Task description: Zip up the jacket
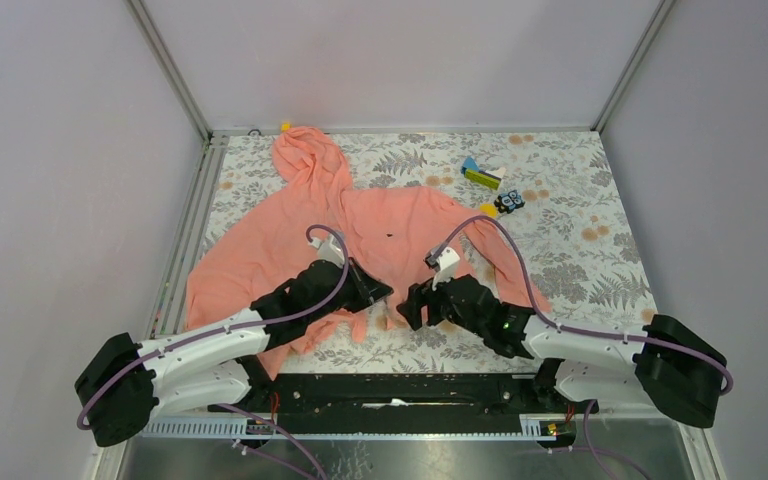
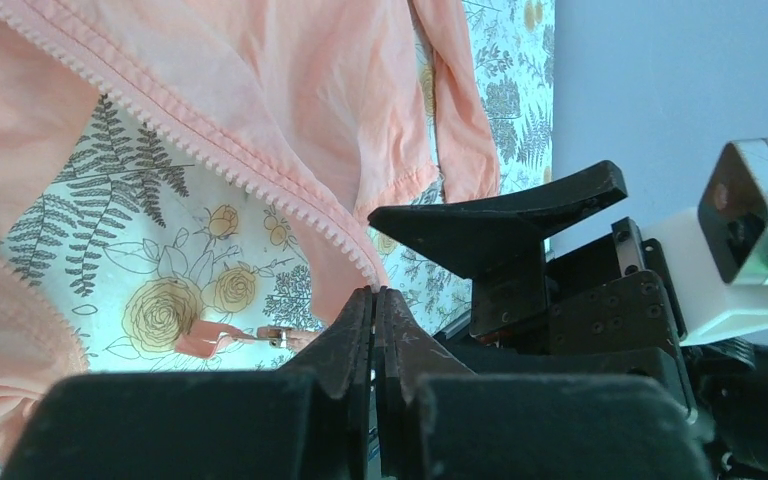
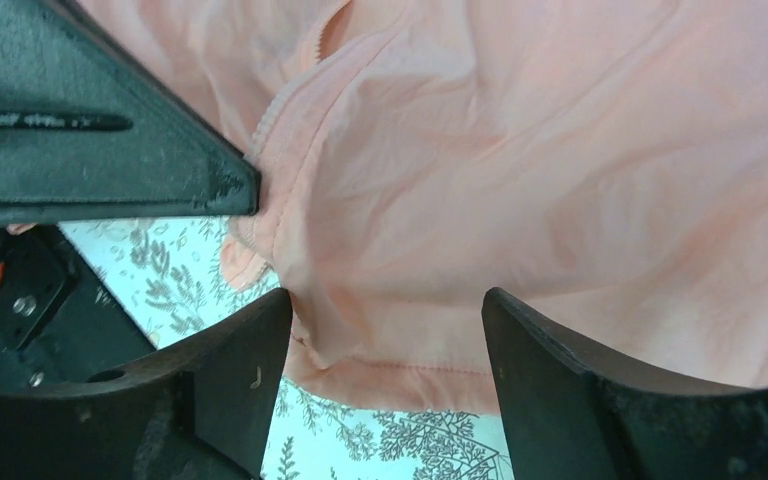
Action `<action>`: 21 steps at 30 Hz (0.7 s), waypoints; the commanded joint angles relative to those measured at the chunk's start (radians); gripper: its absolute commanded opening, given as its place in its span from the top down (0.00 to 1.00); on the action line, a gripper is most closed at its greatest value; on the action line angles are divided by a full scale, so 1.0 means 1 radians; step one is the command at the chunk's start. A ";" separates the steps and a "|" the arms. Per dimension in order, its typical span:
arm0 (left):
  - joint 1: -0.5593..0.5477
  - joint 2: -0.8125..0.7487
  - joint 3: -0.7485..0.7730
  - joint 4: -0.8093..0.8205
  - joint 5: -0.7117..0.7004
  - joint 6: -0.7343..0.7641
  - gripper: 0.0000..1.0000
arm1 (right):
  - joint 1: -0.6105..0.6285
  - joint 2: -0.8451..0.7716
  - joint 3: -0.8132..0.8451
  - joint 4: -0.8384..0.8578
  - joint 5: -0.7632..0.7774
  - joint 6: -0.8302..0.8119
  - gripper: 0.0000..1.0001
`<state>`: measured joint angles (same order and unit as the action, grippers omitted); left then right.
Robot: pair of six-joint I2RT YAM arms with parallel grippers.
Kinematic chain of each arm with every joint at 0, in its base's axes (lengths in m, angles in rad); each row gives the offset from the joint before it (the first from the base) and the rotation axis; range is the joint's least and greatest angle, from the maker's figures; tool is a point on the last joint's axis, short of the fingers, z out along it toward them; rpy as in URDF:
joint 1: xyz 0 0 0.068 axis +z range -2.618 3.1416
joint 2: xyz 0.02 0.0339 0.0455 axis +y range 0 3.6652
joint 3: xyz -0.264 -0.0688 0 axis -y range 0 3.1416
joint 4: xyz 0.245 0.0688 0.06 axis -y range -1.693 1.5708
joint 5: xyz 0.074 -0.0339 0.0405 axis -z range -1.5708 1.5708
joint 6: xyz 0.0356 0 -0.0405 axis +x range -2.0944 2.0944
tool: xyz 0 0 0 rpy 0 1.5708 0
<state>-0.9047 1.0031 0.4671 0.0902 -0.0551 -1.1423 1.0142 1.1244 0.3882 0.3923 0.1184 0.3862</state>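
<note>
Progress is near zero: the jacket (image 1: pixel 380 225) lies flat on the bench (image 1: pixel 580 270), hood at the far side, and its front is open. In the left wrist view the two rows of zipper teeth (image 2: pixel 210 150) stand apart with the bench cloth between them, and what looks like the slider (image 2: pixel 275 338) lies low on the cloth. The left gripper (image 1: pixel 384 292) is closed and seems to pinch the lower end of one toothed edge. The right gripper (image 1: pixel 408 305) is open, its fingers (image 3: pixel 240 370) on both sides of the hem. Joining the two ends and pulling the slider up are left, I judge.
</note>
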 commanded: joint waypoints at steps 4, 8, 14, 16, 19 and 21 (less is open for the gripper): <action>0.002 -0.002 0.039 0.005 -0.026 -0.040 1.00 | 0.108 0.081 0.126 -0.020 0.266 -0.027 0.25; 0.001 -0.007 0.032 0.012 -0.028 -0.052 1.00 | 0.166 0.097 0.147 -0.017 0.364 -0.032 0.25; 0.005 -0.021 0.020 0.026 -0.025 -0.062 1.00 | 0.216 0.147 0.183 0.007 0.424 -0.047 0.28; 0.005 -0.026 0.022 0.018 -0.029 -0.062 1.00 | 0.237 0.172 0.196 0.013 0.459 -0.056 0.29; 0.005 -0.032 0.024 0.007 -0.034 -0.069 1.00 | 0.263 0.194 0.202 0.039 0.508 -0.065 0.30; 0.005 -0.033 0.027 0.004 -0.032 -0.070 1.00 | 0.272 0.207 0.203 0.054 0.523 -0.069 0.32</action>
<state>-0.9035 0.9989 0.4671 0.0681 -0.0624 -1.1995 1.2594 1.3106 0.5510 0.3779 0.5289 0.3397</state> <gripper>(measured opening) 0.013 0.697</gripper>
